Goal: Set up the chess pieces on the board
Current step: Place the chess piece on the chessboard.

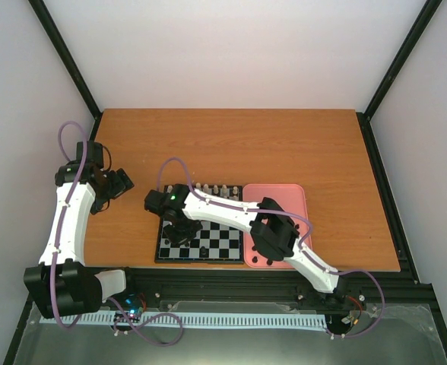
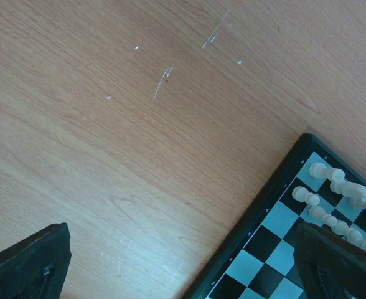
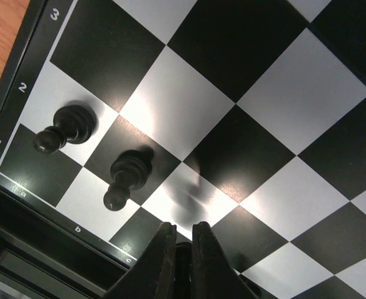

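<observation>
The board (image 1: pixel 225 242) lies at the table's near edge. My right gripper (image 1: pixel 181 230) hangs over its near-left part. In the right wrist view that gripper (image 3: pixel 183 240) is shut on a black chess piece (image 3: pixel 183 256), a dark sliver between the fingertips, low over the board (image 3: pixel 264 93) near the c file. Two black pawns (image 3: pixel 65 128) (image 3: pixel 127 177) stand on a2 and b2. My left gripper (image 1: pixel 123 185) is open over bare wood left of the board; the board's corner (image 2: pixel 264 249) lies beyond its right finger.
A pink tray (image 1: pixel 284 199) sits against the board's right side, partly under my right arm. Cream-white pieces (image 1: pixel 212 188) (image 2: pixel 332 187) line the board's far rows. Wood table (image 2: pixel 139 124) stretches left and behind. Black frame posts stand at the corners.
</observation>
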### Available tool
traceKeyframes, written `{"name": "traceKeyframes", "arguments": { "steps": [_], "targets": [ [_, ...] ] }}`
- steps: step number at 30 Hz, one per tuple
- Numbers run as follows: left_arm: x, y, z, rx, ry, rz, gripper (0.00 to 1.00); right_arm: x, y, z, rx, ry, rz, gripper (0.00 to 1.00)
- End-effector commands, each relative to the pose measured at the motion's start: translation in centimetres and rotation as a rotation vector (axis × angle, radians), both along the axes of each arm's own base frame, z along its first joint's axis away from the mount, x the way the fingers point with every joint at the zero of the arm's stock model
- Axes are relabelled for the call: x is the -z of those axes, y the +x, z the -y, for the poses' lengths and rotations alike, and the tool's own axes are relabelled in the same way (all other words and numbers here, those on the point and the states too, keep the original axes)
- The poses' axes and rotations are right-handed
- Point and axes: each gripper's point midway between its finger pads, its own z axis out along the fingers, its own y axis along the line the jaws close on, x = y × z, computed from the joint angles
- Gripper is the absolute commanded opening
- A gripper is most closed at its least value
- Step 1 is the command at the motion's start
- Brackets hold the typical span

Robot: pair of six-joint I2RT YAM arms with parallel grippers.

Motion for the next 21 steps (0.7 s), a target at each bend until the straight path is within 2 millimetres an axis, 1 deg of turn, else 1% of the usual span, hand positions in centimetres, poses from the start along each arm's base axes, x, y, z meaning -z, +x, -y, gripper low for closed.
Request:
{"name": "traceKeyframes", "arguments": {
  "steps": [1, 11, 21],
  "targets": [
    [-0.6, 0.3, 0.3, 0.025, 0.002, 0.025, 1.00, 0.1, 0.4, -0.9, -0.003, 0.014, 0.021, 0.03],
    [-0.5, 0.3, 0.1, 0.021, 0.009, 0.022, 1.00, 0.7, 1.1, -0.9, -0.002, 0.003, 0.049, 0.03],
    [-0.4, 0.3, 0.0, 0.020, 0.018, 0.017, 1.00, 1.1, 0.9, -1.4, -0.018, 0.017, 0.036, 0.03]
  ]
}}
